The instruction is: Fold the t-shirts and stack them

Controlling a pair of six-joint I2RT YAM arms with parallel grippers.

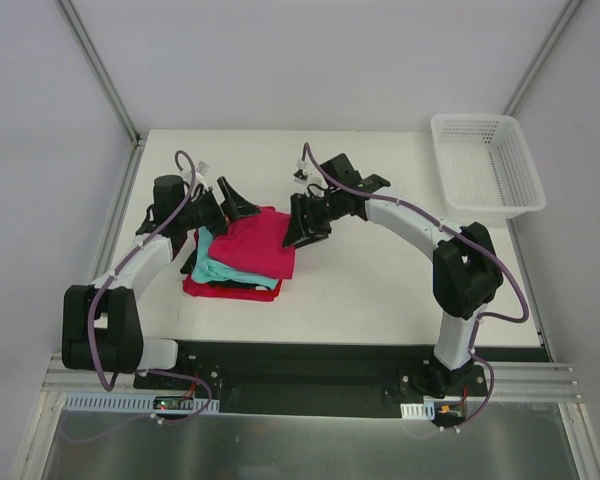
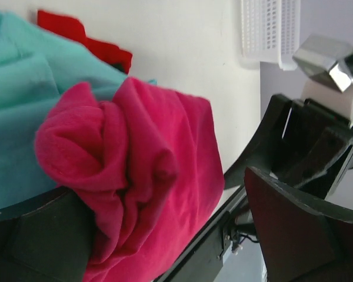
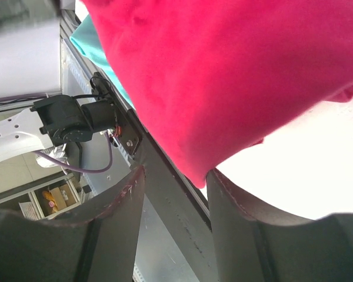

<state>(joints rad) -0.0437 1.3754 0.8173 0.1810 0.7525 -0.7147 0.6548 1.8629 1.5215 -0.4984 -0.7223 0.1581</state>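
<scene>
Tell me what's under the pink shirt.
A teal shirt, then a dark layer and a red shirt at the bottom. Most of each is covered.

The whole table point(image 1: 380, 290) is seen from high up above its near edge, looking down and forward, from far off. The pink t-shirt point(image 1: 265, 243) is seen very close from both wrists: from the left side, looking across to the white basket point(image 2: 269, 29), and from the right side, looking back to the left arm's base point(image 3: 65, 120). The pink t-shirt is shared by all three views.
</scene>
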